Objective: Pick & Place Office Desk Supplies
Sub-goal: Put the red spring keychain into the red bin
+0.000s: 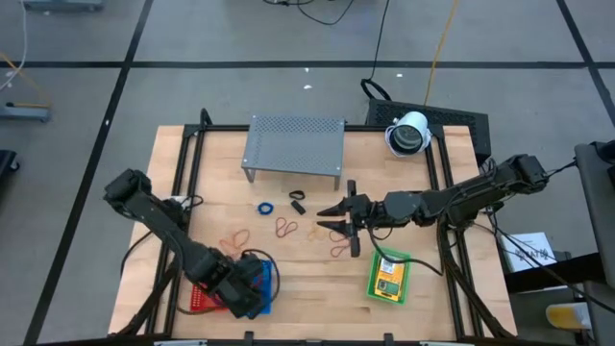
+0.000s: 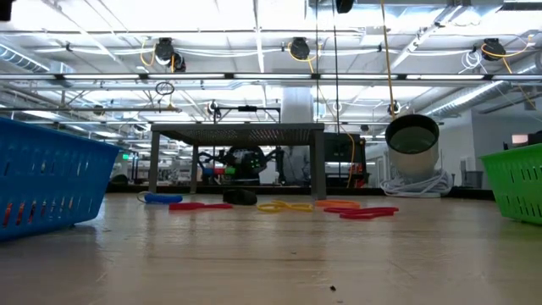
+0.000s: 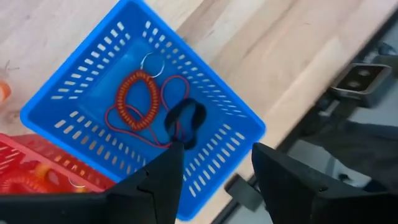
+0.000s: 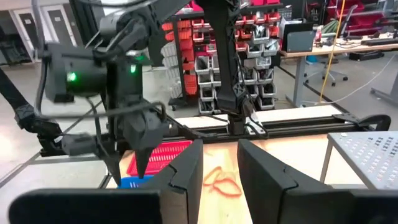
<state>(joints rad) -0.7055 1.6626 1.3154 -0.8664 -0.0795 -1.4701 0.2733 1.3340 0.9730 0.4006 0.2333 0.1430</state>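
I am hovering my open, empty left hand [image 3: 214,171] over the blue mesh basket [image 1: 261,281], risking snagging its coiled red band [image 3: 135,99] when lifting.

You get even, bright overhead light on the counter [image 1: 288,279] in the high view, with only soft shadows under the grey perforated shelf [image 1: 294,146]. In the low view the ceiling lights [image 2: 279,17] glare white and the near counter surface is soft. In the left wrist view the blue basket [image 3: 74,106] is sharp, the dark fingers [image 3: 163,180] blurred.
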